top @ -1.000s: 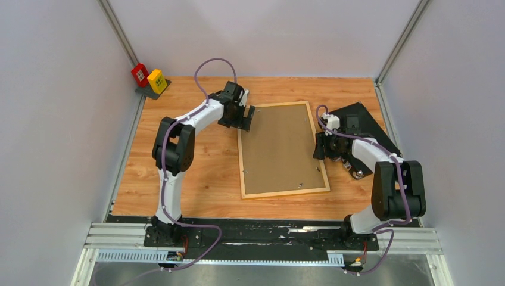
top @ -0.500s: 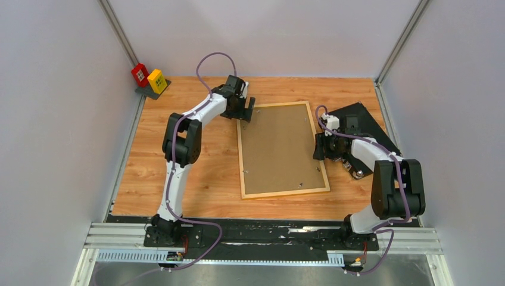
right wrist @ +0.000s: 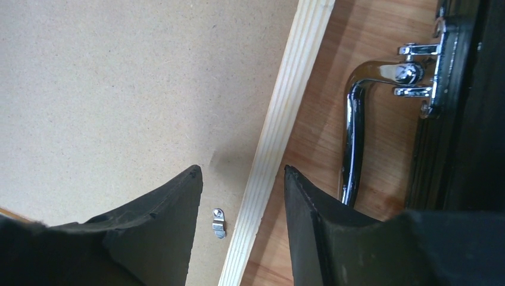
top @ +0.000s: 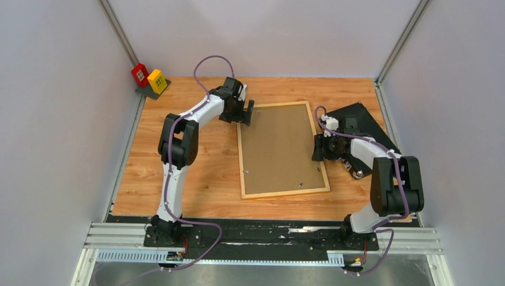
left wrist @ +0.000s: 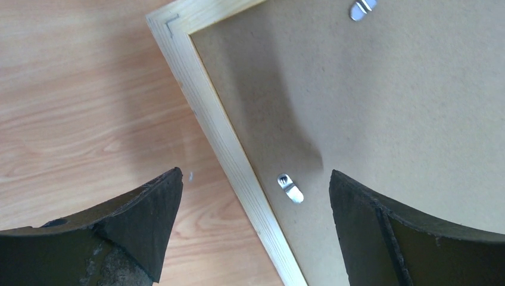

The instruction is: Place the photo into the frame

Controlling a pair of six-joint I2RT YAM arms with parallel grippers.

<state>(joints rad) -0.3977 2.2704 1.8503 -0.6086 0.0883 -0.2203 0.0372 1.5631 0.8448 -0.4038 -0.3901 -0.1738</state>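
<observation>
The frame [top: 240, 156] lies face down in the middle of the table, its light wood back up. A brown hardboard backing panel [top: 280, 149] fills it, and the photo is hidden. My left gripper [top: 245, 115] hangs open over the frame's far-left corner. In the left wrist view the left gripper [left wrist: 255, 174] straddles the frame's rail [left wrist: 220, 128], with a metal clip [left wrist: 290, 187] between its fingers. My right gripper [top: 320, 149] is at the frame's right edge. In the right wrist view the right gripper [right wrist: 243, 170] is open astride the rail [right wrist: 295, 77], holding nothing, beside a clip [right wrist: 219, 221].
A black case [top: 363, 122] lies just right of the frame, its chrome handle [right wrist: 354, 119] close to my right fingers. A red block [top: 140, 74] and a yellow block [top: 157, 80] stand at the far-left corner. Walls enclose the table on three sides.
My left gripper has moved a little farther back and left, to the frame's far-left corner. The right arm and the frame have hardly moved.
</observation>
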